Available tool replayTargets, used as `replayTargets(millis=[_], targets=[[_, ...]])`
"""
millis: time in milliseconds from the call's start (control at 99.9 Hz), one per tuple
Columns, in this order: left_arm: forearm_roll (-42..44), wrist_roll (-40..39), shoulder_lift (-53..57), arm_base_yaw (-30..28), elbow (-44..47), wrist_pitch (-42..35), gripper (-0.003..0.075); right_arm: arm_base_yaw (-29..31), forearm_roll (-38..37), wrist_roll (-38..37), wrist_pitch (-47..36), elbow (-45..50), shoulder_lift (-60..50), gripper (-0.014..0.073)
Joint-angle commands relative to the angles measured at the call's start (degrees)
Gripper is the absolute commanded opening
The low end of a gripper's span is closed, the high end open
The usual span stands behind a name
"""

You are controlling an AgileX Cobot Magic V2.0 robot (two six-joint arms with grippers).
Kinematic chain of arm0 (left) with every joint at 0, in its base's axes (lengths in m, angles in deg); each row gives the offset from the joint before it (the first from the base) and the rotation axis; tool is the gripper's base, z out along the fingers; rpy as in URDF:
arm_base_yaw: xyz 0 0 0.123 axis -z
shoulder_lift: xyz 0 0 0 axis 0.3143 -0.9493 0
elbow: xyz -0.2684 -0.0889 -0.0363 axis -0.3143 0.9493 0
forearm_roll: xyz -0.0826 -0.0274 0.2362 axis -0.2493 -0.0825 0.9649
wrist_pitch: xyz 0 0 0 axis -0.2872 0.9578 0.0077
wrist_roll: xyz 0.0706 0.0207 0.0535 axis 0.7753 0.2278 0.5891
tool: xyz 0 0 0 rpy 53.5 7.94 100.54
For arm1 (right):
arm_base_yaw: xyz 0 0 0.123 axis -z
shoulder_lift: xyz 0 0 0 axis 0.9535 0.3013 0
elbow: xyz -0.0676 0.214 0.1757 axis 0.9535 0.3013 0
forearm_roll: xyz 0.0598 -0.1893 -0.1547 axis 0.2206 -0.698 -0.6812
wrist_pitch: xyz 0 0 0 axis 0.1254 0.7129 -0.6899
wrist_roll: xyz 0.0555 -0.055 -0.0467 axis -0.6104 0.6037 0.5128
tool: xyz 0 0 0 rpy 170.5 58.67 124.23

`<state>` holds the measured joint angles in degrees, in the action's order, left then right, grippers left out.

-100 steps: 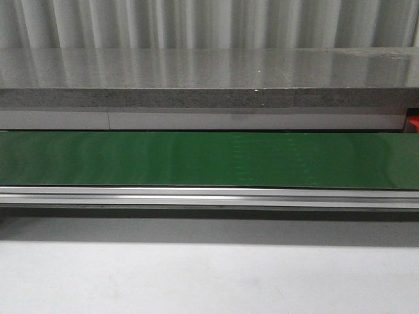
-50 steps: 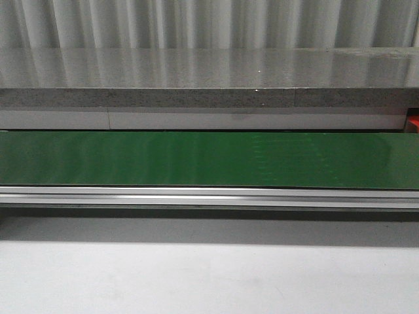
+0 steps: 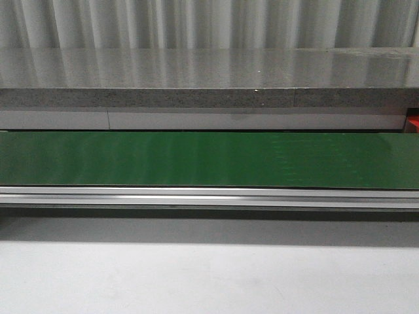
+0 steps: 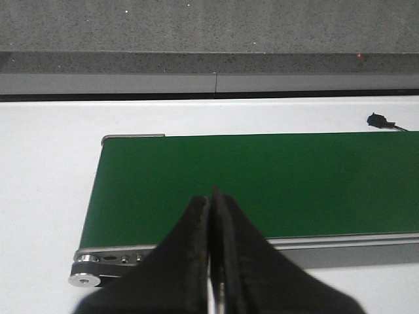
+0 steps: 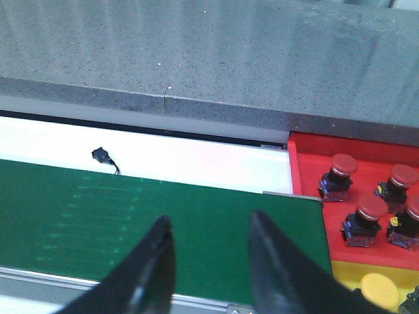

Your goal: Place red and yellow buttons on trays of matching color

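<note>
Front view: green conveyor belt (image 3: pixel 209 159) runs the full width across the white counter (image 3: pixel 209 278), aluminium rail (image 3: pixel 209 196) along its near edge, nothing on the belt. A sliver of the red tray (image 3: pixel 414 123) shows at the far right edge, past the belt end. Grey stone ledge (image 3: pixel 209 78) behind it.

Left gripper (image 4: pixel 212 196): fingers pressed together, nothing between them, hanging over the near edge of the belt close to its left end. Small black connector (image 4: pixel 378 120) lies on the counter beyond the belt.

Right gripper (image 5: pixel 211 232): fingers spread wide, empty, over the belt's right end. Just past that end sits the red tray (image 5: pixel 308 170) with four red buttons (image 5: pixel 342 171) upright in it, partly cut off at the frame edge. The yellow tray (image 5: pixel 344 271) touches the red tray's near side; one yellow button (image 5: pixel 380 290) is in it, also partly cut off.
</note>
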<state>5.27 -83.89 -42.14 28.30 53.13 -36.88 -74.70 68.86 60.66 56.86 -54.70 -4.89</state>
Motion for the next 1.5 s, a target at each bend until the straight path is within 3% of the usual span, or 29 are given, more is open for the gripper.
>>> replayTargets(millis=[0, 70, 961, 1221, 1491], targets=[[-0.4, -0.3, -0.2, 0.5, -1.6, -4.2, -0.002, 0.0, -0.1, 0.7, -3.4, 0.9, -3.5, 0.0064], [-0.4, -0.3, -0.2, 0.5, -1.6, -4.2, -0.002, 0.0, -0.1, 0.7, -3.0, 2.0, -6.0, -0.0075], [-0.4, -0.3, -0.2, 0.5, -1.6, -4.2, -0.002, 0.4, -0.2, 0.7, -2.5, 3.2, -8.4, -0.0068], [-0.4, -0.3, -0.2, 0.5, -1.6, -4.2, -0.002, 1.5, 0.0, 0.3, -17.2, 16.3, -17.3, -0.0068], [-0.4, -0.3, -0.2, 0.5, -1.6, -4.2, -0.002, 1.5, 4.0, 0.3, -23.2, 30.9, -26.9, -0.0068]])
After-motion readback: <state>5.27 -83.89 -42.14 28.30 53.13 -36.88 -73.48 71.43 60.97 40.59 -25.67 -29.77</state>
